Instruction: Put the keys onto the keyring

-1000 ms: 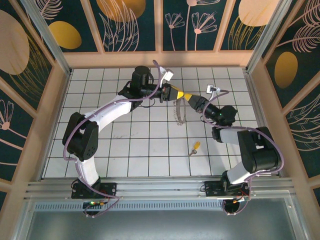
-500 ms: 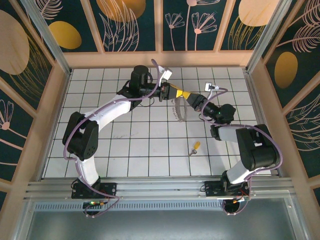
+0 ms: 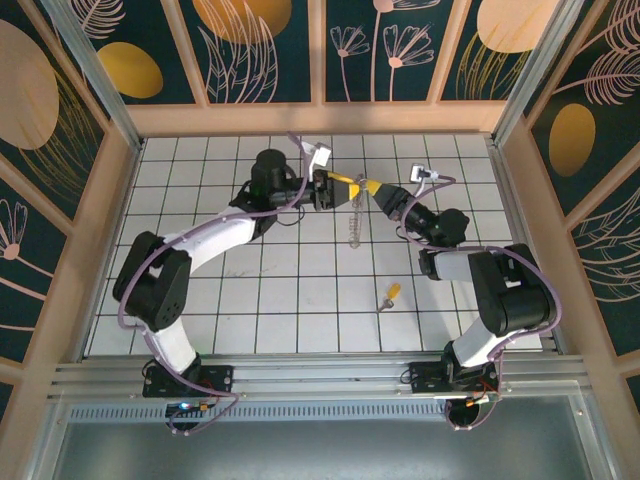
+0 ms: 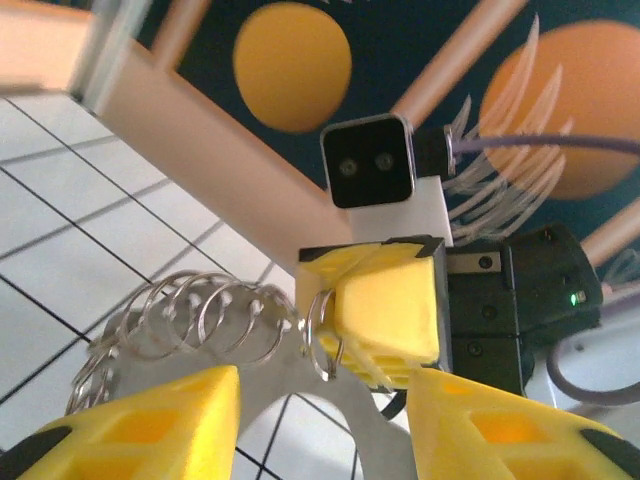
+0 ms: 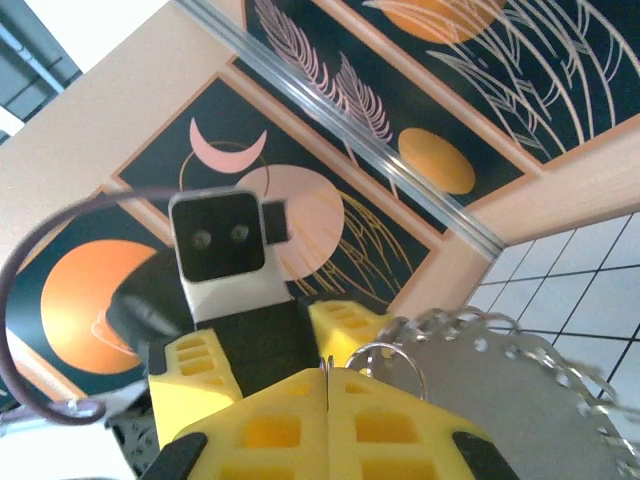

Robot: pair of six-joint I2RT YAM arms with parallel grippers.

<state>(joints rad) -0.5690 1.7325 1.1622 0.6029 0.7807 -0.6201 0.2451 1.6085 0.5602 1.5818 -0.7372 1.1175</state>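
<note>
While the right gripper [image 5: 328, 400] pinched the thin, stiff keyring [image 4: 200, 320] with closed fingers, the left gripper [image 3: 344, 181] stood half open, empty; we judged the light key [image 3: 390, 295] best gripped by its head.

No word, brand mark, number or sign can be read on any surface pictured
</note>
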